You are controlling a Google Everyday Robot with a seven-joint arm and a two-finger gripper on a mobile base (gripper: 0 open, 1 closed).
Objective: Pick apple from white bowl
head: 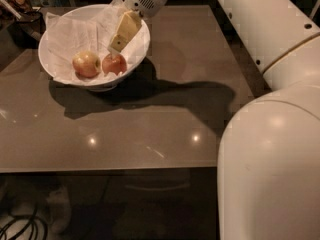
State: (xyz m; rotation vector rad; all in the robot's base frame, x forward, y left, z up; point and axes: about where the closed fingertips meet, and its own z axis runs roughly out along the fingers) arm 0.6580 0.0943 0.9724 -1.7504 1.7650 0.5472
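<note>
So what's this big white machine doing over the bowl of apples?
A robot arm is reaching into the white bowl, which sits on a brown table and holds two apples on crumpled paper. Its pincer hangs right over the darker red apple, the one it is meant to pick up. The paler apple lies beside it. Neither apple has been lifted yet.

A glossy grey-brown rectangular table [150, 129] is dotted with reflected light spots. Black cables [20, 225] are seen on the dark floor below. The gripper [116, 48] is held above the table's far-left part.
</note>
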